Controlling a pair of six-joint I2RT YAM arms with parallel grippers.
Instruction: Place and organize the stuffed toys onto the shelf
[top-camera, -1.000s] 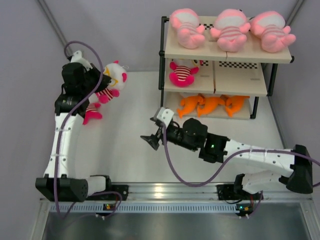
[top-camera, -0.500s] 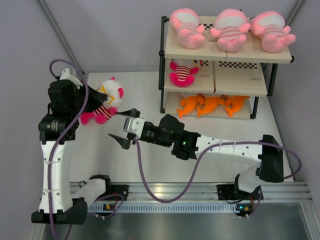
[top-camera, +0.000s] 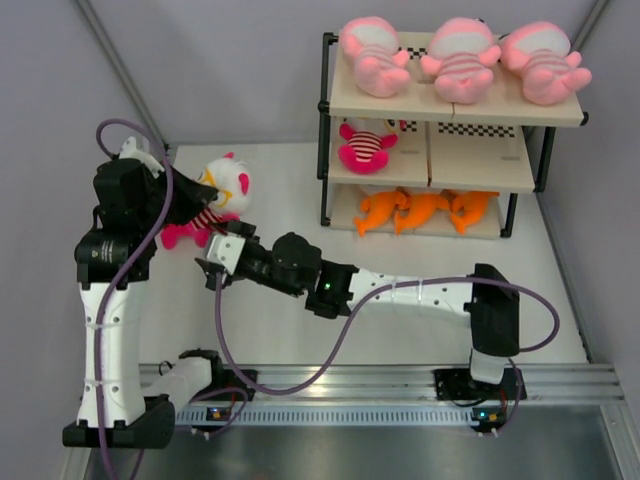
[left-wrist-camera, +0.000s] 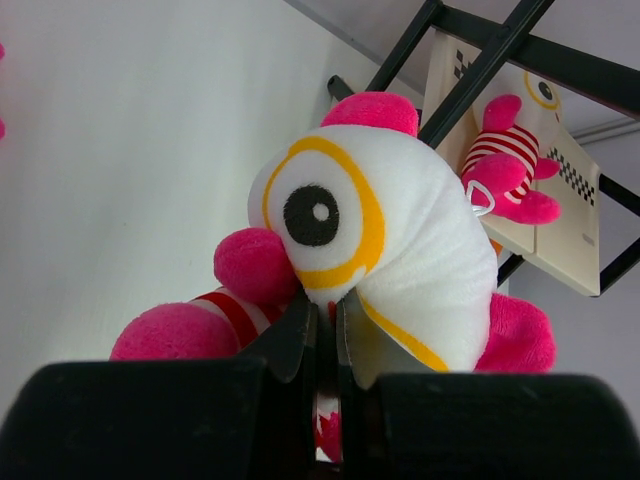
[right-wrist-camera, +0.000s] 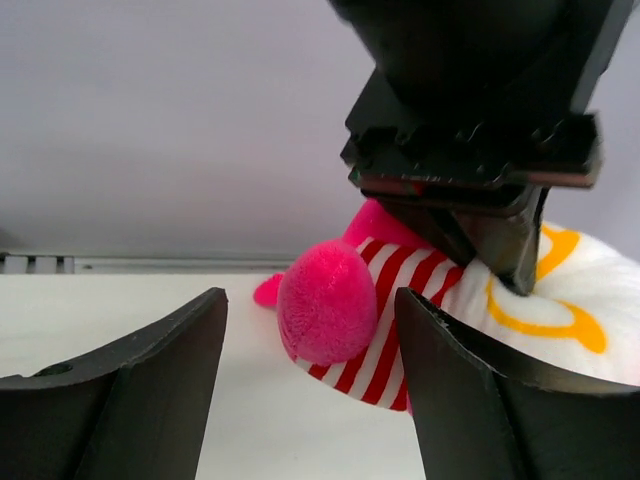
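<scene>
Handover in hand, by the look of it. Pinched tight in the left gripper: the hot-pink toy, caught at the neck just under its white face, held up at the left of the top view, well apart from the shelf. Spread wide and level with the striped belly: the right gripper, with the toy's round pink paw just ahead of the gap.

Ease forward far enough to flank the striped body with both pads, not only the paw. Close on the thick of the belly, clear of the left fingers. Release on the left only after a firm close on the right. Then aim for the middle board, on the bare stretch to the right of the shelved hot-pink toy.
</scene>
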